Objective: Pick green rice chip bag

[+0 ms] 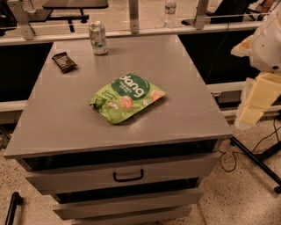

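A: Position of the green rice chip bag (127, 97)?

B: Lying flat on the grey cabinet top (193, 83), roughly mid-surface, a little toward the front edge. Dark-green round patch with white lettering faces up, turned toward the back right. Chip pictures show on the paler lower part. Bag sits at a slant to the cabinet's edges.

A: Anything touching it?

B: Nothing. The pale green drink can (98, 38) stands upright near the back edge, well apart from the bag. The small dark wrapped bar (64, 61) lies flat at the back left, left of the can and also well apart.

A: Gripper?

B: The gripper (251, 112) hangs off the cabinet's right side, beyond the edge and over the floor (pale cream blocks, pointing down). The white arm (268, 41) rises above it at the frame's right border. Apart from the bag, with bare cabinet top between them. It holds nothing that I can see. Wide or narrow: wide.

A: Below the top?

B: Stacked drawers. The upper one has a dark handle (128, 176) at its centre. A black cable (226, 160) loops on the speckled floor at the right, beside a black stand leg (257, 160).

A: Behind?

B: A clear bottle (170, 12) beyond the rail.
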{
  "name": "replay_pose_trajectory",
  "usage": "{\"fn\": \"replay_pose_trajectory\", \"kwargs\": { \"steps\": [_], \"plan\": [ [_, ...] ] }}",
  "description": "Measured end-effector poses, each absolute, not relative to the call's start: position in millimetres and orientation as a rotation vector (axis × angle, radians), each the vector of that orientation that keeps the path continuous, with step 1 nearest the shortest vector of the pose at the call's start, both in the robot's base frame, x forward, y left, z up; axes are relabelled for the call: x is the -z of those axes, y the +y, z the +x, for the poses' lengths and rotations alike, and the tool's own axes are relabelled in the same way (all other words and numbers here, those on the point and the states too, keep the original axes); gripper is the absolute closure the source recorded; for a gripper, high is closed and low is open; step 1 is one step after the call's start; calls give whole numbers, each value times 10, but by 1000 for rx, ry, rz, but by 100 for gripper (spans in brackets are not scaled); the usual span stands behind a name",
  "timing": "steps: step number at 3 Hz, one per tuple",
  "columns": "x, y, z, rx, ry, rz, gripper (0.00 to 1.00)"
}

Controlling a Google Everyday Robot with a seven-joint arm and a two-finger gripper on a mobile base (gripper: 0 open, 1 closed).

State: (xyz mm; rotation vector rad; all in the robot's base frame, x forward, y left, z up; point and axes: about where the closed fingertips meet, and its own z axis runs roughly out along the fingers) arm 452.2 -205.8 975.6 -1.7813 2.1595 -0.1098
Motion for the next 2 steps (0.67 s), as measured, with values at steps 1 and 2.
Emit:
{"fn": "replay_pose_trajectory", "kwargs": {
  "steps": [1,2],
  "plan": [
    [-9708,-1805,4893,131,2011,-1895,0],
    [-9607,-1471,5238,126,1879,-2011,0]
  ]
}}
